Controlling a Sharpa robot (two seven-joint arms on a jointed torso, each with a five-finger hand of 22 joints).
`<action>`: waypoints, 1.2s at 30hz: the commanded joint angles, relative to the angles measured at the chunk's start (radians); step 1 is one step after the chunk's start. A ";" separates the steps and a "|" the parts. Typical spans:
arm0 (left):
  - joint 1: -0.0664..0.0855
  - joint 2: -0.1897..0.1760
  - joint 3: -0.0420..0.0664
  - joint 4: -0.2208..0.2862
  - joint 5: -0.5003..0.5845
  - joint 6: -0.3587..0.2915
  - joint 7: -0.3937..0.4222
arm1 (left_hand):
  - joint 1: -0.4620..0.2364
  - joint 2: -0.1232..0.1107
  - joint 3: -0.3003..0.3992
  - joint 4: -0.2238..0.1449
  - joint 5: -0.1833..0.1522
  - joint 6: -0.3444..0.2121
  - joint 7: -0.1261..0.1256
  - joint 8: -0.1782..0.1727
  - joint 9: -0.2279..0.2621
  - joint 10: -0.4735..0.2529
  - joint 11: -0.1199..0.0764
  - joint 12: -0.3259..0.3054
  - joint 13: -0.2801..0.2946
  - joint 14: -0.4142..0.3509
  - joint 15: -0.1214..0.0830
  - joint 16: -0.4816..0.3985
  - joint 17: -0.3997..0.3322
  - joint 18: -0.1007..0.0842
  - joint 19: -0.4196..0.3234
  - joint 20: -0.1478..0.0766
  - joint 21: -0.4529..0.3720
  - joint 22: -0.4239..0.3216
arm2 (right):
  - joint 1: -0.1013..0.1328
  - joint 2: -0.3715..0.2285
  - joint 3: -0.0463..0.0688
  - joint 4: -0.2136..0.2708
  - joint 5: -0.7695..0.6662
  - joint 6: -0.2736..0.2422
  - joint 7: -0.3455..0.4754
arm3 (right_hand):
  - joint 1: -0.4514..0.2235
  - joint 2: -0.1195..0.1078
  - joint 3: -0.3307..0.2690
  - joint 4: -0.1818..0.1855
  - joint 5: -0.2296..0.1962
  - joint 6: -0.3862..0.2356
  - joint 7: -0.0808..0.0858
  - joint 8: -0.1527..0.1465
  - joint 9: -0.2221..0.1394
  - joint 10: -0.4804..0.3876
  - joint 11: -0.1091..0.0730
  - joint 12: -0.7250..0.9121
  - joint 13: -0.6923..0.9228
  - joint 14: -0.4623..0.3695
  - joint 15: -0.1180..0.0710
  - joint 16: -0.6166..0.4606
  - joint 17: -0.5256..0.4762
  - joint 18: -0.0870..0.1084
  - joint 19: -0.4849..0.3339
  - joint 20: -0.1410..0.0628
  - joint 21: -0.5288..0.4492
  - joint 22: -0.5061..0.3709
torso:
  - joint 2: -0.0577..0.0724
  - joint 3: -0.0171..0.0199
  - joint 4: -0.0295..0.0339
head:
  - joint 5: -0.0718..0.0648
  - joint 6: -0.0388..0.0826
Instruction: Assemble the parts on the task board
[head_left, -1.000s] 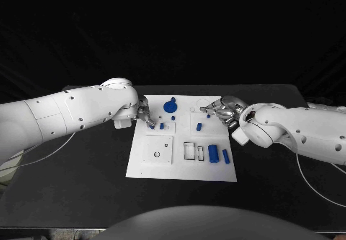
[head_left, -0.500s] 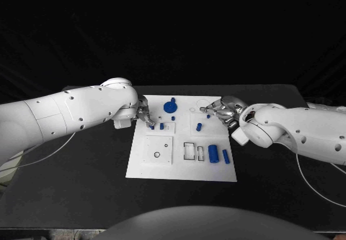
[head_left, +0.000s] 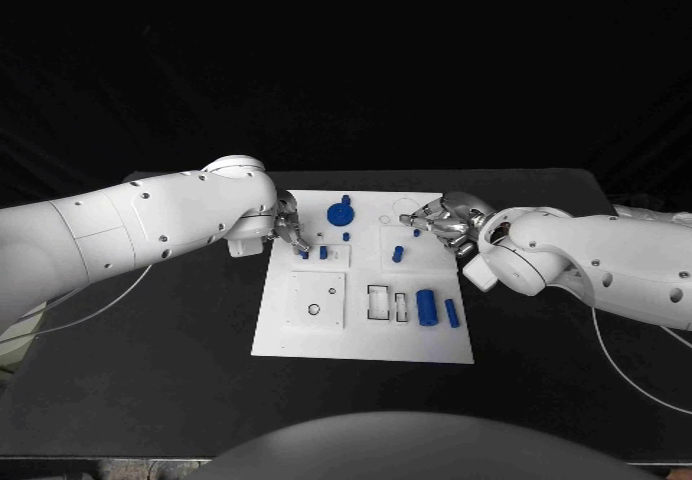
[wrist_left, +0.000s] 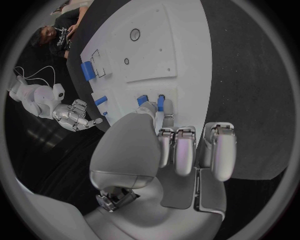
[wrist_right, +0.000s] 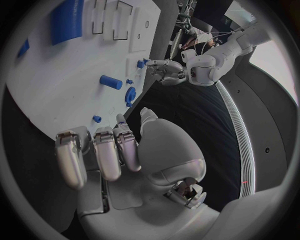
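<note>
A white task board (head_left: 364, 310) lies in the middle of a black table (head_left: 159, 340), with a robot hand at each of its far corners. Nothing has visibly moved since the earlier pictures: both hands and every blue part sit where they were.

The left hand (head_left: 287, 229) hangs over the board's far left area. Its fingers (wrist_left: 185, 150) lie side by side, curled forward, and its thumb reaches down toward two short blue pegs (head_left: 313, 252) standing just past the fingertips. Whether the thumb touches a peg, or pinches one, cannot be told.

The right hand (head_left: 440, 219) hangs over the board's far right edge. Its fingers (wrist_right: 106, 152) are also close together and bent, with a tiny blue peg (wrist_right: 97, 119) just beyond their tips; whether it holds anything cannot be told.

Between the two hands sit a blue gear (head_left: 339, 212) and, nearer the right fingers, a small blue cylinder (head_left: 398, 254). Well away from both hands, toward the board's near edge, lie a larger blue cylinder (head_left: 426, 304) and a thin blue bar (head_left: 453, 314) beside it.
</note>
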 joint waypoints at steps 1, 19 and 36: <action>0.000 0.003 0.000 0.000 -0.001 0.023 0.010 | 0.011 0.004 0.030 -0.024 -0.002 -0.001 -0.008 0.003 0.002 0.106 0.002 0.002 0.263 0.106 -0.004 0.003 0.263 -0.008 0.105 -0.002 0.002 0.263 | 0.000 0.000 0.000 0.002 -0.004 0.012 0.002 | 0.010 0.004 -0.001 -0.006 0.006 -0.006 0.045 0.005 0.001 0.103 0.007 -0.005 0.260 0.102 0.006 0.004 0.263 -0.007 0.105 0.005 0.004 0.263 | -0.001 0.0001 -0.0003 | 0.001 0.000; -0.001 0.006 0.000 -0.005 -0.001 0.037 0.015 | 0.011 0.003 0.032 -0.024 -0.006 -0.004 -0.007 0.003 0.003 0.106 0.002 0.002 0.263 0.106 -0.003 0.003 0.263 -0.008 0.105 -0.002 0.002 0.263 | 0.000 0.000 0.000 0.001 -0.004 0.018 -0.003 | 0.010 0.004 -0.001 -0.006 0.006 -0.006 0.045 0.005 0.001 0.103 0.007 -0.005 0.260 0.102 0.006 0.004 0.263 -0.007 0.105 0.005 0.004 0.263 | 0.000 0.0001 0.0005 | 0.005 0.000; -0.005 0.011 0.000 -0.011 -0.001 0.043 0.018 | 0.012 0.004 0.040 -0.024 -0.013 -0.007 -0.006 0.003 0.005 0.106 0.003 0.002 0.263 0.106 -0.002 0.003 0.263 -0.008 0.105 -0.001 0.002 0.263 | 0.000 -0.002 0.000 0.003 -0.004 0.018 -0.005 | 0.011 0.004 -0.001 -0.005 0.007 -0.007 0.045 0.005 0.000 0.103 0.007 -0.005 0.260 0.102 0.006 0.004 0.263 -0.007 0.105 0.005 0.004 0.263 | 0.000 -0.0002 0.0003 | 0.003 0.000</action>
